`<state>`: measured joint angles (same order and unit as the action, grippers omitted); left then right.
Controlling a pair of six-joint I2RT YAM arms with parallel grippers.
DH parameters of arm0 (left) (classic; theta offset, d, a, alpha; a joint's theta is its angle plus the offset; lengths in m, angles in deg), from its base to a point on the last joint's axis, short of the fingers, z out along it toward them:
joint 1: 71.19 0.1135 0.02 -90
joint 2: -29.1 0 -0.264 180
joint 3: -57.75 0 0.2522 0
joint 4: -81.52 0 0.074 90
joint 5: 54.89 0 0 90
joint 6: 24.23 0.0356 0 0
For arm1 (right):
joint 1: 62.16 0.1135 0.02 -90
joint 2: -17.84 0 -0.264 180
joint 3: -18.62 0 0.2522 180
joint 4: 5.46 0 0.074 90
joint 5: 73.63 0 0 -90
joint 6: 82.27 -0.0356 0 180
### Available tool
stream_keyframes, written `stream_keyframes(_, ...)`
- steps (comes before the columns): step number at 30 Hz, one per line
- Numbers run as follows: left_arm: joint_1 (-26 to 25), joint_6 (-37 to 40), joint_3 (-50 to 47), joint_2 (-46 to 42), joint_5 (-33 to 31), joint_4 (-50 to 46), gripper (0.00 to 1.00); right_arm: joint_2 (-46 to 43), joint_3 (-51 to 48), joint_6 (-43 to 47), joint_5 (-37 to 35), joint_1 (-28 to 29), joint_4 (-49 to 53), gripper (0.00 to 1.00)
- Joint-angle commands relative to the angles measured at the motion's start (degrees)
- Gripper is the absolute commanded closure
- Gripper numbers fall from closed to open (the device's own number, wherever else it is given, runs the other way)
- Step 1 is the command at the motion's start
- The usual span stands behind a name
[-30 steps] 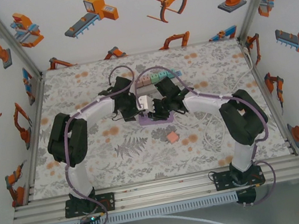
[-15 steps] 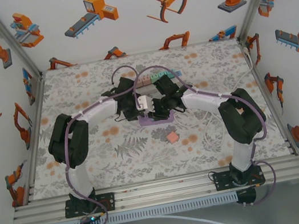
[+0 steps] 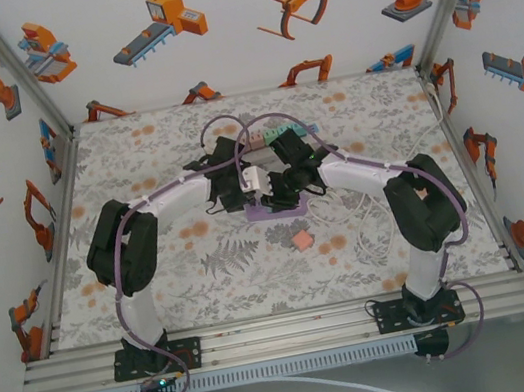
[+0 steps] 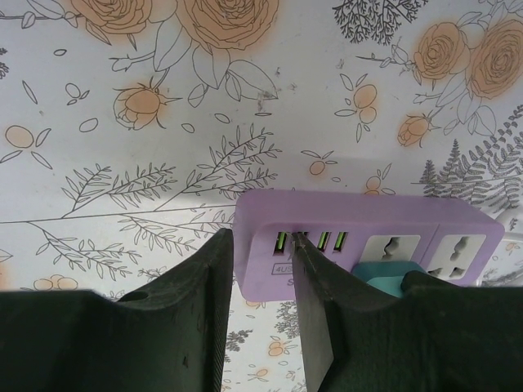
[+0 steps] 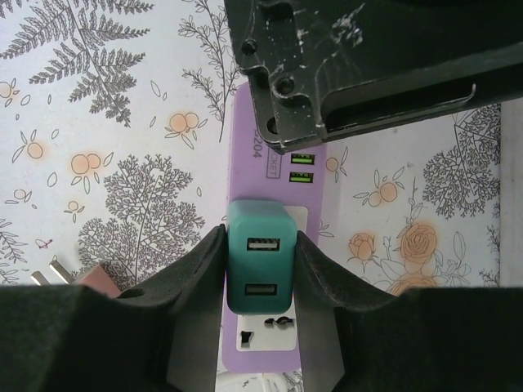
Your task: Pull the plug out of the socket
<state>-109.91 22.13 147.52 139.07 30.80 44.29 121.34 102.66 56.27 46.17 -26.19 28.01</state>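
The right gripper (image 5: 258,238) pinches the teal plug (image 5: 257,269) on both sides. The plug sits in the purple socket strip (image 4: 392,219) in the middle of the table. Toward 12 o'clock, the left gripper (image 4: 263,238) has its fingers close together at the strip's end. I cannot tell if it squeezes. Both arms slid a tiny bit to the right, but the plug looks still in, so the pull is not done.

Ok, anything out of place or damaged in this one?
Nothing looks damaged. One stray: a pink plug lies loose on the table, prongs bare, apart from the purple power strip. The teal plug sits square in its socket.
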Motion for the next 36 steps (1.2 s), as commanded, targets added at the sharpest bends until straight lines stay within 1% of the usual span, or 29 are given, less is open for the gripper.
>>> stream_keyframes(1,0.0,0.7,-4.2,4.4,-6.3,-5.7,0.64,-3.8,2.8,1.5,4.4,0.0,0.3,1.00)
stream_keyframes(4,0.0,0.5,-4.9,4.4,-6.8,-5.2,0.64,-5.0,1.3,0.8,6.0,-0.6,-1.7,1.00)
stream_keyframes(10,0.0,0.1,-5.9,4.3,-6.4,-4.2,0.64,-7.5,-4.1,-4.4,9.1,-2.8,-10.2,1.00)
stream_keyframes(13,0.0,0.1,-5.7,4.5,-6.1,-4.0,0.64,-7.3,-4.9,-2.8,7.6,-2.7,-9.5,1.00)
stream_keyframes(16,0.0,0.2,-5.5,4.9,-6.2,-4.0,0.64,-6.7,-4.6,0.4,3.7,-1.7,-7.2,1.00)
stream_keyframes(17,0.0,0.1,-5.5,5.2,-6.4,-4.0,0.64,-6.9,-4.6,0.8,3.4,-1.5,-7.2,1.00)
stream_keyframes(21,0.0,-1.5,-5.7,6.3,-8.7,-5.3,0.68,-8.9,-5.2,-2.0,7.0,-1.7,-11.6,1.00)
stream_keyframes(25,0.0,-2.4,-6.7,6.4,-10.4,-5.7,0.69,-10.0,-5.1,-6.0,10.9,-2.3,-15.3,1.00)
stream_keyframes(29,0.0,-2.4,-7.3,6.3,-11.3,-5.8,0.69,-10.1,-6.4,-9.5,12.7,-3.2,-19.4,1.00)
stream_keyframes(32,0.1,-2.4,-6.8,6.5,-11.6,-6.3,0.69,-10.1,-8.5,-13.3,14.0,-3.8,-24.5,1.00)
stream_keyframes(36,0.1,-2.4,-6.4,6.6,-11.8,-6.7,0.70,-9.3,-9.2,-10.1,12.3,-3.3,-22.1,1.00)
